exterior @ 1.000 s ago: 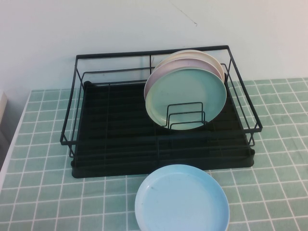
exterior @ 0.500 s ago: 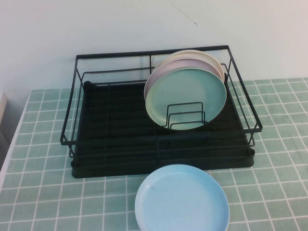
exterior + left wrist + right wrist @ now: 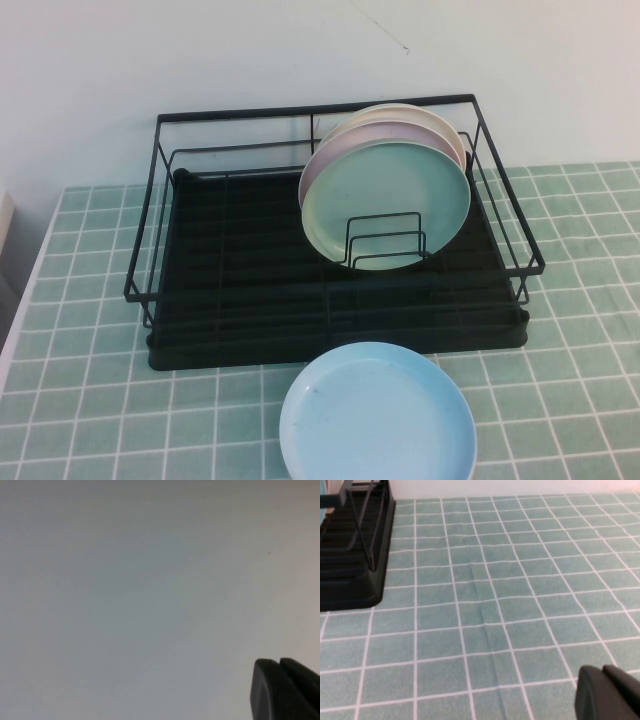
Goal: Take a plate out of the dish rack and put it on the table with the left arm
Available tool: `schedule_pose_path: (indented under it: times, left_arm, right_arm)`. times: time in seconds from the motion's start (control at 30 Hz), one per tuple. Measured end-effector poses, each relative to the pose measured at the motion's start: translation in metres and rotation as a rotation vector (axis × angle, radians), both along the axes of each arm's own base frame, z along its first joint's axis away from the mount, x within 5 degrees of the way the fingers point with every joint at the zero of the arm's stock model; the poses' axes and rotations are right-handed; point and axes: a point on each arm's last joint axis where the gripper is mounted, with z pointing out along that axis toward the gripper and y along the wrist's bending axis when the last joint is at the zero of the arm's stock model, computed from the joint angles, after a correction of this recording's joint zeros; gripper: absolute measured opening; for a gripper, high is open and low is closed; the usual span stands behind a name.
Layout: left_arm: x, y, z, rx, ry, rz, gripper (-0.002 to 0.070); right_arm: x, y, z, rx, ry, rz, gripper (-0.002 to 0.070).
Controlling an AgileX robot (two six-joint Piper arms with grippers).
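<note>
The pale mint-green plate [image 3: 385, 205] stands upright at the front of the small wire holder in the black dish rack [image 3: 240, 270], which sits on the green tiled table [image 3: 90, 400]. Neither arm shows in the high view. In the left wrist view my left gripper [image 3: 278, 662] points at a blank pale wall, its two dark fingertips pressed together and holding nothing. My right gripper [image 3: 602, 669] hovers over bare tiles [image 3: 495, 580] to the right of the rack's corner [image 3: 350, 575], fingertips together and empty.
A pale pink plate [image 3: 322, 160] and a cream plate [image 3: 420, 115] stand behind the mint one. A light blue plate [image 3: 378, 415] lies flat on the table just in front of the rack. A white wall rises behind the rack.
</note>
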Motion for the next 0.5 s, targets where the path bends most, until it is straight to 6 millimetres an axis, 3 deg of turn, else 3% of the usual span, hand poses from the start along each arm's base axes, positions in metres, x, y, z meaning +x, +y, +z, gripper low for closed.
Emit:
schedule_pose_path:
  times: [0.17, 0.3, 0.5]
  left_arm:
    - [-0.022, 0.0, 0.057, -0.009, -0.038, -0.027, -0.0003]
    - [-0.028, 0.001, 0.099, -0.01, -0.076, -0.03, -0.0003]
    - [0.01, -0.003, 0.144, -0.04, 0.139, -0.095, -0.0003]
  right_arm:
    - [0.0, 0.0, 0.0, 0.0, 0.0, 0.0, -0.0002]
    - [0.0, 0.0, 0.0, 0.0, 0.0, 0.0, -0.0002]
    - [0.0, 0.0, 0.0, 0.0, 0.0, 0.0, -0.0002]
